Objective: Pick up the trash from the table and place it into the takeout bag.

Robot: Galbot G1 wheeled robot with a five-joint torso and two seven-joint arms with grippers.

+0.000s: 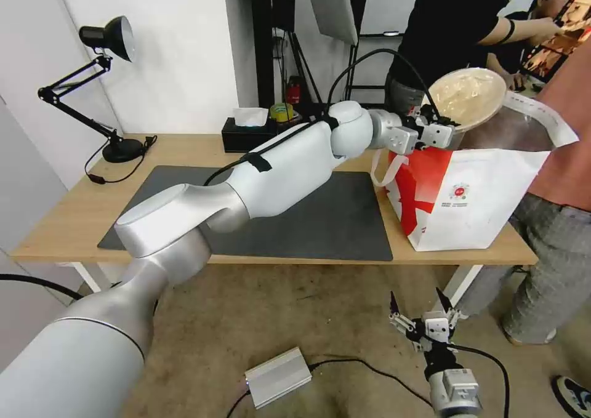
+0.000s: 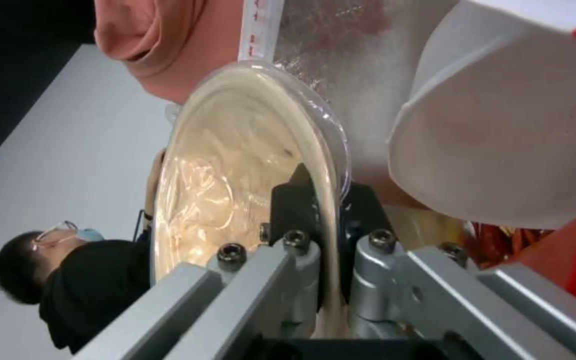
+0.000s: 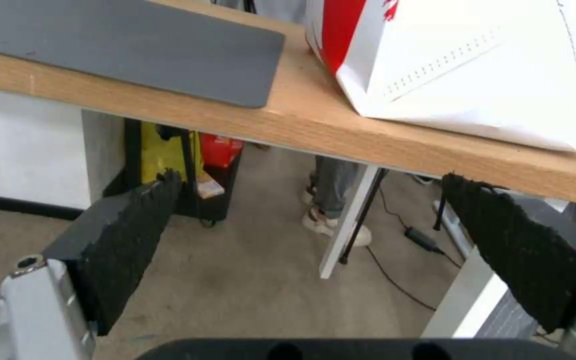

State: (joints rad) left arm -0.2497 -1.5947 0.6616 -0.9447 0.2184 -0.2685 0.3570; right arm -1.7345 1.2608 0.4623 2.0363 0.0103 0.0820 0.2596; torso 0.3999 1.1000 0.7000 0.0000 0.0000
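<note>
The beige pulp bowl [image 1: 466, 96], tipped on edge under a clear lid, sits in the upper right of the head view, directly over the open mouth of the takeout bag [image 1: 468, 202]. We see the left gripper [image 1: 448, 133] pinching its rim, and in the left wrist view the two dark fingers [image 2: 293, 202] are closed on either side of the bowl's [image 2: 235, 170] thin edge. Beside it in that view, inside the bag's [image 2: 368, 75] foil lining, lies the wide white bowl [image 2: 501, 145], with red scraps showing beneath.

The bag stands at the right end of the table [image 1: 74, 215], a light-wood top on white legs, just right of the dark grey mat [image 1: 332, 221]. At the back edge, upper centre, we find a black tissue box [image 1: 247, 133]; a black desk lamp [image 1: 101, 79] stands at upper left against the white wall. Below the tabletop the floor is brownish, with a silver box [image 1: 278, 376] and cables at bottom centre.

The right gripper [image 1: 423, 314] hangs low at lower right, at about table-top height, fingers spread wide and empty; its wrist view looks across at the table [image 3: 315, 120] edge, the mat [image 3: 135, 50] and the bag [image 3: 488, 70].
</note>
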